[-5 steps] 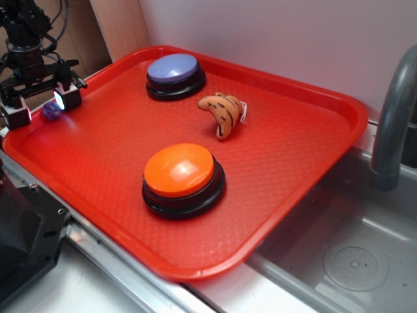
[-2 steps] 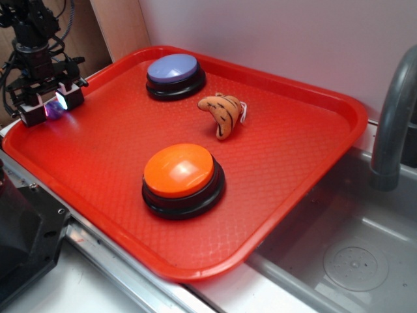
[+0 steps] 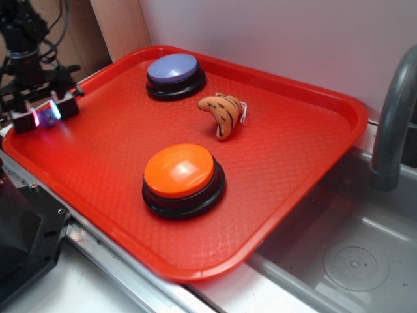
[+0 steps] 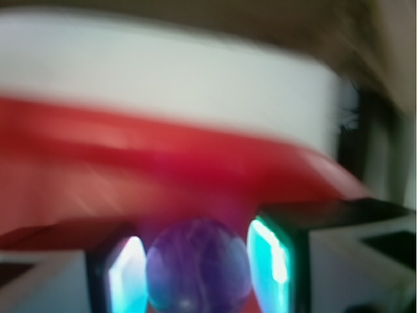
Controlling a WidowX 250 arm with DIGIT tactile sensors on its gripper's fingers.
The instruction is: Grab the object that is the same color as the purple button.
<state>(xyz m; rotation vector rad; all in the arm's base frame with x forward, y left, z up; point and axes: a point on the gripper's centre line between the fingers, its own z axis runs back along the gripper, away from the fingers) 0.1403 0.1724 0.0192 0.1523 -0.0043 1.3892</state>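
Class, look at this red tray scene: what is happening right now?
A robot gripper at the red plastic tray's far left edge is closed on a tiny shiny purple ball, which sits between its fingers. The lavender-topped push button, orange-topped button and orange striped plush toy lie untouched.
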